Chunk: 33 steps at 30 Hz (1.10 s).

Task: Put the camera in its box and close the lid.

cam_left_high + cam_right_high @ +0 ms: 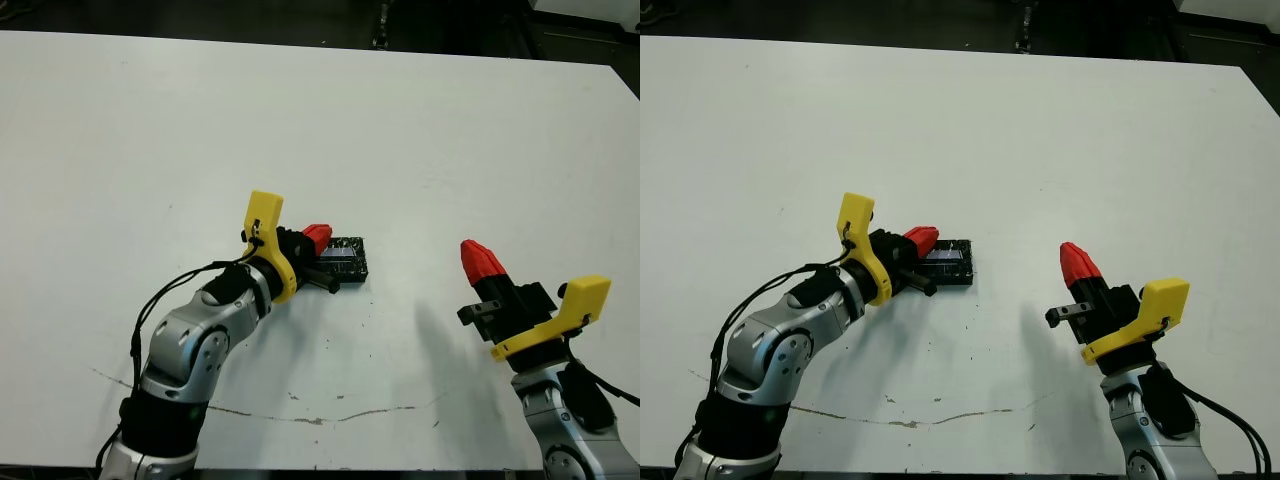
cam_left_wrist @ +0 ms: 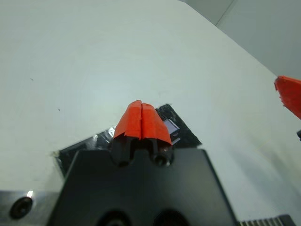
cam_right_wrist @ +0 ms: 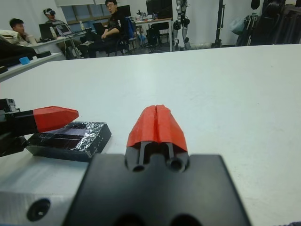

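Two grippers, both with nothing between the fingers.

Left gripper (image 1: 317,237): one, two red fingertips (image 2: 141,121) pressed together with no gap, holding nothing. The tips lie over the far edge of the one black crinkled package, touching or just above it; contact cannot be told.

Box with lid (image 1: 343,260): one closed unit, directly under the left gripper's tips. From the right wrist view it shows as a low flat block (image 3: 70,139) wrapped in shiny crinkled black, with a bluish-purple glossy strip along its top. Whether that strip is the camera or part of the lid cannot be told. No separate camera lies loose anywhere in view.

Right gripper (image 1: 1076,264): one, fingers (image 3: 156,123) closed flush against each other, empty. It is raised off the table, well apart from the package, which lies off to its left side.

Table (image 1: 420,140): one, white, extending beyond both grippers; a thin dark crack line (image 1: 330,418) runs across its near part, behind the grippers.

Beyond the table's far edge: three seated people (image 3: 113,23) at desks, and dark equipment stands.
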{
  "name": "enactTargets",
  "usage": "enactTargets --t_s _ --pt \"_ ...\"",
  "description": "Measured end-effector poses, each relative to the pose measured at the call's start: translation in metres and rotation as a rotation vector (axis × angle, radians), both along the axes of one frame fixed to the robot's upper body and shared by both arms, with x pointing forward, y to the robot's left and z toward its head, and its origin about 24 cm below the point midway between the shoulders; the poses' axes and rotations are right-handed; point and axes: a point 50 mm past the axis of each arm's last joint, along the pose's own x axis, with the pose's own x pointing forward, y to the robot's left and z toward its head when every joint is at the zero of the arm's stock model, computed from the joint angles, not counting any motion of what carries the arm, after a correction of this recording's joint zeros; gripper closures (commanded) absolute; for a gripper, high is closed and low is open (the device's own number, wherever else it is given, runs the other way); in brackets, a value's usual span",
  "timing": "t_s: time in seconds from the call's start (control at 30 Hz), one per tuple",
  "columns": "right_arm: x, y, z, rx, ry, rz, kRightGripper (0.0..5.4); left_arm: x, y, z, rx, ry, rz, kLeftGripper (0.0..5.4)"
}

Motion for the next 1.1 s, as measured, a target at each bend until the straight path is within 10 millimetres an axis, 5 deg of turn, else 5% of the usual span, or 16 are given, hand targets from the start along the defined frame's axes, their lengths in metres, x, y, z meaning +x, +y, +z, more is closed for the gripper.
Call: enactTargets --t_s 0.33,0.5,0.73,1.1 --pt "0.0 0.001 0.0 0.004 0.0 0.002 5.4 -0.005 0.01 0.0 -0.018 -0.088 -0.033 5.39" --pt "0.001 0.001 0.001 0.018 0.003 0.008 5.4 -0.008 0.042 0.005 -0.006 -0.227 0.044 5.39" --pt "0.008 0.002 0.011 0.024 -0.042 0.002 5.4 -0.009 0.084 0.042 -0.058 -0.568 0.208 5.39" --pt "0.022 0.004 0.028 0.035 -0.104 -0.062 5.4 -0.026 0.113 0.047 -0.01 -0.778 0.486 5.39"
